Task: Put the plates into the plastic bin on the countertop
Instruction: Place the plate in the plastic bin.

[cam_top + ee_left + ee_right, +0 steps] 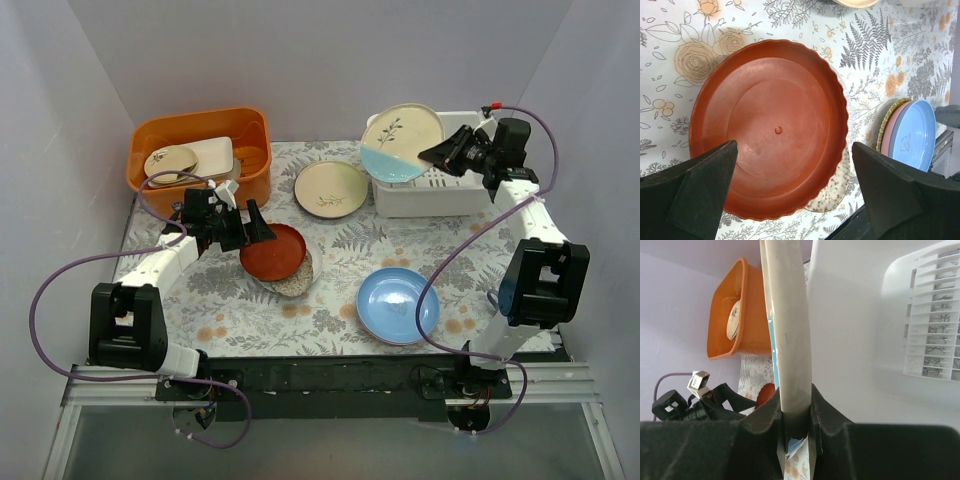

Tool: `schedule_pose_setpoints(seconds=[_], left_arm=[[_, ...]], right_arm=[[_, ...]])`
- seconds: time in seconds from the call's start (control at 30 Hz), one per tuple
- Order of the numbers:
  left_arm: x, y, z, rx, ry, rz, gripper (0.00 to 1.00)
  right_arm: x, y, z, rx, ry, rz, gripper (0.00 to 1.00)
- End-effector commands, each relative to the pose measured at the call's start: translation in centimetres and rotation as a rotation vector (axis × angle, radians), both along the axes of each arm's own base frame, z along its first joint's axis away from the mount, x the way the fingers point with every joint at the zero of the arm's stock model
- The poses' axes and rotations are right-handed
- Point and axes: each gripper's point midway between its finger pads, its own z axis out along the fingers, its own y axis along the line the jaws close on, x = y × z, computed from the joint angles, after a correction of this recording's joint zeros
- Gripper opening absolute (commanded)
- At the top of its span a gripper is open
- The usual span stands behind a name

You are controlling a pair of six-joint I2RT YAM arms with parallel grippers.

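Observation:
My right gripper (436, 155) is shut on the rim of a cream-and-pale-blue plate (402, 143) and holds it tilted over the left end of the white plastic bin (440, 195). In the right wrist view the plate (790, 340) stands edge-on in my gripper (796, 425), next to the bin wall (860, 340). My left gripper (252, 228) is open above a dark red scalloped plate (276, 252). In the left wrist view that plate (770, 125) lies between the spread fingers (705, 190), on a speckled plate (836, 190).
A cream plate with a leaf sprig (331, 189) lies on the countertop left of the bin. A blue plate (398, 305) tops a stack at front right, with pink (888, 131) under it. An orange tub (200, 150) with cream dishes stands back left.

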Motion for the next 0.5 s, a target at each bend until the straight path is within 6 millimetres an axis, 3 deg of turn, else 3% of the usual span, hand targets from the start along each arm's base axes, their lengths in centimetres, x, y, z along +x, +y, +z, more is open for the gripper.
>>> schedule_pose_setpoints(seconds=[0.0,0.47], left_arm=[[-0.1,-0.7,0.5,-0.034,-0.015,-0.036,0.98],[-0.6,-0.5,0.4,-0.015,-0.017,-0.032,0.98]], right_arm=[[2.0,-1.0,7.6,0.023,-0.245,-0.005,0.01],[4.0,-3.2,7.1,-0.002,-0.216,-0.060,0.01]])
